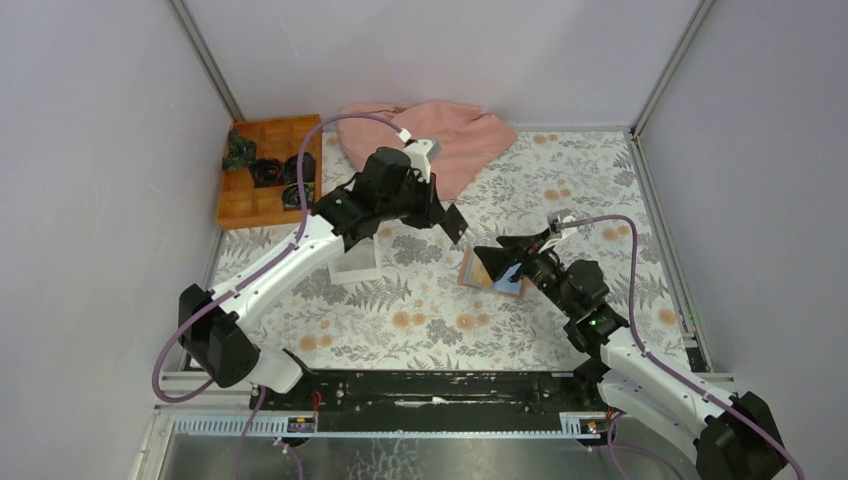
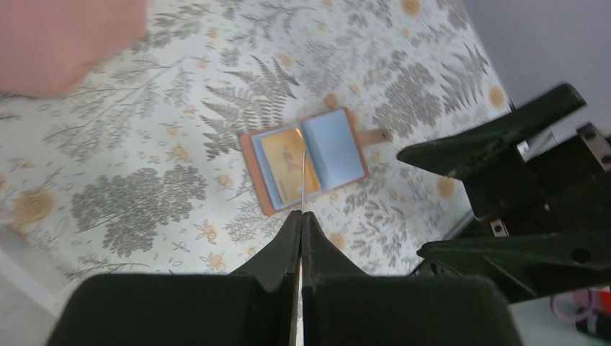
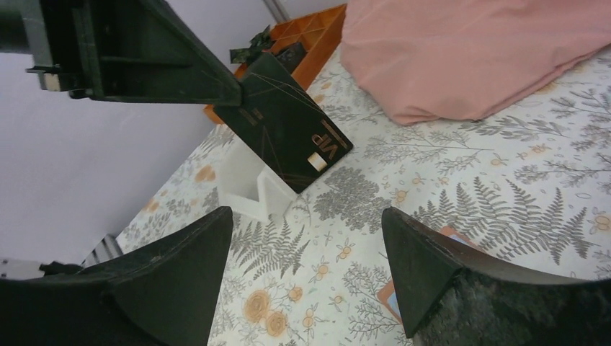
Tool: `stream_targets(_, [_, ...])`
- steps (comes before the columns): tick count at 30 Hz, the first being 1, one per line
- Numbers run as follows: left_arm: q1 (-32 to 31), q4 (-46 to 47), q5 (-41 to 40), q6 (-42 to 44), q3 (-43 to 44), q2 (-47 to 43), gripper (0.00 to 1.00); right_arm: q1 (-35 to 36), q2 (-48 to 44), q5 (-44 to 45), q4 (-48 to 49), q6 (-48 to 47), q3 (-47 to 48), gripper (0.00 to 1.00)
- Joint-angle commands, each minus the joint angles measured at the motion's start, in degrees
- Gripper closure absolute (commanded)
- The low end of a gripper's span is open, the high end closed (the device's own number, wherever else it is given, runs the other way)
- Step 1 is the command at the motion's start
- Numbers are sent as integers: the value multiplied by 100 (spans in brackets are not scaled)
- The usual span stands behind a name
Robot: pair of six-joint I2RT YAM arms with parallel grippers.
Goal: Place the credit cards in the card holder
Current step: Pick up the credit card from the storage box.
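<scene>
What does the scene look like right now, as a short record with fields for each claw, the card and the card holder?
left claw: shut on a dark credit card, held off the table
right claw: open, empty, close by the card holder
card holder: lying open on the table, orange card in one sleeve
elsewhere: white tray, pink cloth, orange box

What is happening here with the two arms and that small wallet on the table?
The left end effector is shut on a dark credit card and holds it up in the air. The card holder lies open and flat, with a yellowish card already in one sleeve. The right end effector hangs open close to the holder and holds nothing. The dark card is not yet in the holder.
</scene>
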Motion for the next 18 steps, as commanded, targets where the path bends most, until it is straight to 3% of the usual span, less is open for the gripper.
stream_targets(1, [-26,-27,1479,610,67,141,100,47,-346,-647,12,-180,185,16])
stream_targets(10, [-26,-309,3075,1130,-80,213,100,50,-1480,-1026,-1473,-366,184,20])
stream_targets(18, [-26,-353,4148,1267,-217,-20,100,48,-1735,-1396,-1841,-167,232,28])
